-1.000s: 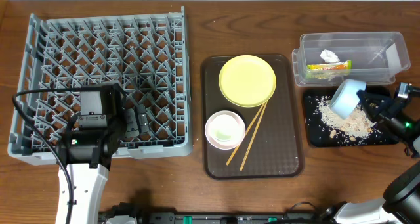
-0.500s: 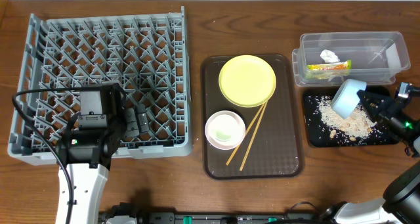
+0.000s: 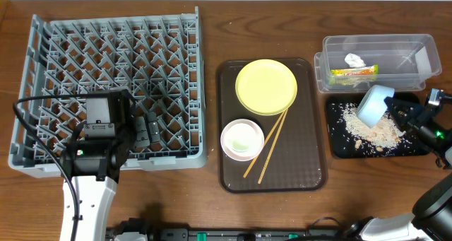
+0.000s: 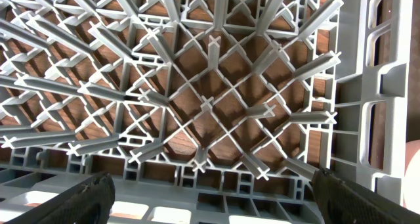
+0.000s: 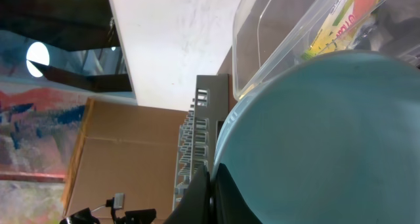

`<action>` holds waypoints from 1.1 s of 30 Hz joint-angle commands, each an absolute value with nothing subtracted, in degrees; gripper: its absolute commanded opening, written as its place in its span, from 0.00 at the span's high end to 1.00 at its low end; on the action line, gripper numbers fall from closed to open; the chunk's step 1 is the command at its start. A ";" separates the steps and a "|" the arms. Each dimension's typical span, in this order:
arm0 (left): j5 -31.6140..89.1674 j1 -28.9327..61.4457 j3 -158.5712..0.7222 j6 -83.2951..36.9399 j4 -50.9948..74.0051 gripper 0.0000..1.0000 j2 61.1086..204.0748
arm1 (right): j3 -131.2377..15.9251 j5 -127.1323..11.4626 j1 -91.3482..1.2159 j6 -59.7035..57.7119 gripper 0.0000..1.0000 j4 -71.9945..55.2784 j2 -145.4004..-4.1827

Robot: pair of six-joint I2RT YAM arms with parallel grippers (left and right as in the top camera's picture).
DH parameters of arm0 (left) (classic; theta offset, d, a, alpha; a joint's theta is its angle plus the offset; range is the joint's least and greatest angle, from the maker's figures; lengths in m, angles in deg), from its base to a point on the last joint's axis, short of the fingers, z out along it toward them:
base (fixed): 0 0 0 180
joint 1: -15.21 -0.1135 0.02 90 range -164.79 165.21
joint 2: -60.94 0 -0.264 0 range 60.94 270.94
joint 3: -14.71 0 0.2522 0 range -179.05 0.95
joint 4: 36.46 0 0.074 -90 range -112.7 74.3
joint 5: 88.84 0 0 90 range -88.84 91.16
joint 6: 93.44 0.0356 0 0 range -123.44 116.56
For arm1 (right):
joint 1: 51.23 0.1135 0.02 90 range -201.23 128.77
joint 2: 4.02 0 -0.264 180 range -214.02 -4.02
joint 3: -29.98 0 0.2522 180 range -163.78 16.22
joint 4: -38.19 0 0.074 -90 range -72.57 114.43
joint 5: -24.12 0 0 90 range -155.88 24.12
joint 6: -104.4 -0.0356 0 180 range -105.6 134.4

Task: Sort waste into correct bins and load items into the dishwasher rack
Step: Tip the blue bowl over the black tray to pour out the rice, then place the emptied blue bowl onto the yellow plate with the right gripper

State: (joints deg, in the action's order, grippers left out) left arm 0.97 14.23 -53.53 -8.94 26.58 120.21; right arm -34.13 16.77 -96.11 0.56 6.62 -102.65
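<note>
My right gripper (image 3: 393, 108) is shut on the rim of the light blue bowl (image 3: 372, 104), tipped over the black tray (image 3: 339, 145), where white rice-like crumbs (image 3: 367, 128) lie. The bowl fills the lower right of the right wrist view (image 5: 328, 138), with the gripper (image 5: 211, 191) on its edge. The clear tub (image 3: 374, 46) holds the snack wrapper (image 3: 353, 73) and white tissue (image 3: 354, 59). The yellow plate (image 3: 266, 85), pinkish-white bowl (image 3: 242, 139) and chopsticks (image 3: 272, 143) sit on the brown tray (image 3: 311, 167). My left gripper (image 3: 145, 130) is open over the grey rack (image 3: 113, 50), near its front edge (image 4: 210, 198).
The rack's pegs (image 4: 210, 106) stand close under the left gripper. The rack's right wall (image 4: 387, 119) is beside it. The wooden table (image 3: 212, 22) carries everything.
</note>
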 commanded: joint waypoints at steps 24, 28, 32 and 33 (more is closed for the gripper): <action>0.71 13.99 -54.73 -8.41 26.07 0.02 120.43 | -35.74 -35.60 -47.04 5.65 0.99 11.52 -88.05; 0.71 13.99 -54.73 -8.41 26.05 0.02 120.43 | -35.74 -50.94 -38.32 10.35 0.99 13.77 -90.50; 0.71 13.99 -54.73 -8.41 26.05 0.02 120.43 | -35.74 -53.06 -32.88 14.19 0.99 18.47 -93.62; 0.71 13.99 -54.73 -8.41 26.05 0.02 120.43 | -35.74 -53.15 -31.90 14.68 0.99 19.70 -94.47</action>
State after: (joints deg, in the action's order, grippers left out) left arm 0.97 14.23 -53.53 -8.94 26.14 120.21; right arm -35.24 -45.61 -34.28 9.82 18.21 -92.75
